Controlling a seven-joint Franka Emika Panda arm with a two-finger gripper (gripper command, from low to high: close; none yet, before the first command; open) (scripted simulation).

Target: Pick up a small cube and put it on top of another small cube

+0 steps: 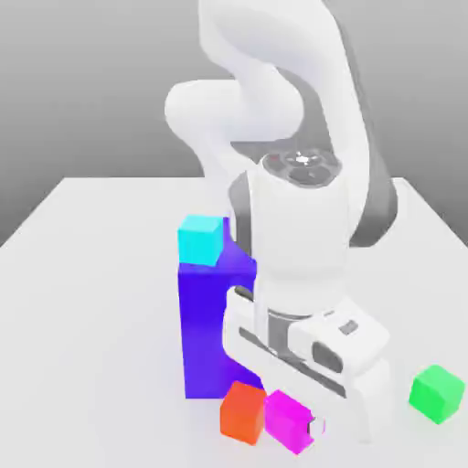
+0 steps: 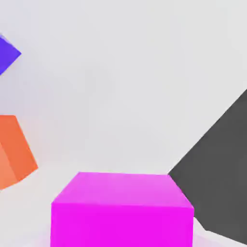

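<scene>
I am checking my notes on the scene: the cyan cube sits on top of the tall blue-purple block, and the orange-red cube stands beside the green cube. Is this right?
Not quite. The cyan cube does sit on the blue-purple block, but the orange-red cube stands beside the magenta cube, not the green one. The green cube stands apart, toward the exterior view's right. The exterior view shows this.
</scene>
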